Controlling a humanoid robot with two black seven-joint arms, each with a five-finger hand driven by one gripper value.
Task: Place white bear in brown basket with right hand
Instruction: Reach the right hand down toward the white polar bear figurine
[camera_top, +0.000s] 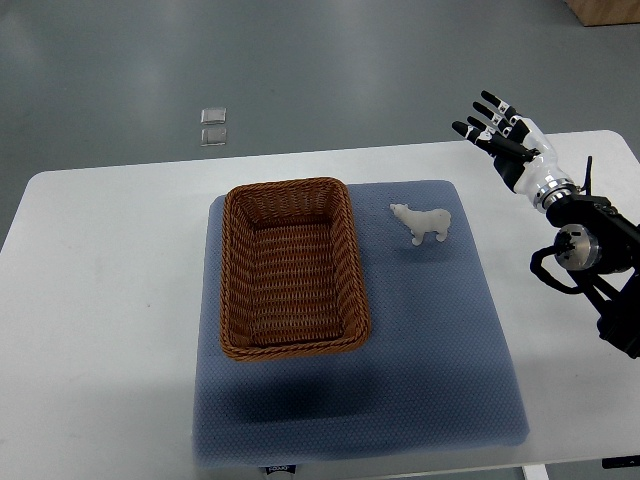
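Table (100, 300): white, carries the blue mat (420, 360).
Brown basket (292, 268): empty, on the mat's left half, long side running away from the robot.
Right hand (500, 135): fingers spread, holding nothing, raised well right of the bear.
White bear (422, 223): standing on the mat just right of the basket.
Advice: come down over the bear's back, close across its body, lift clear of the rim.
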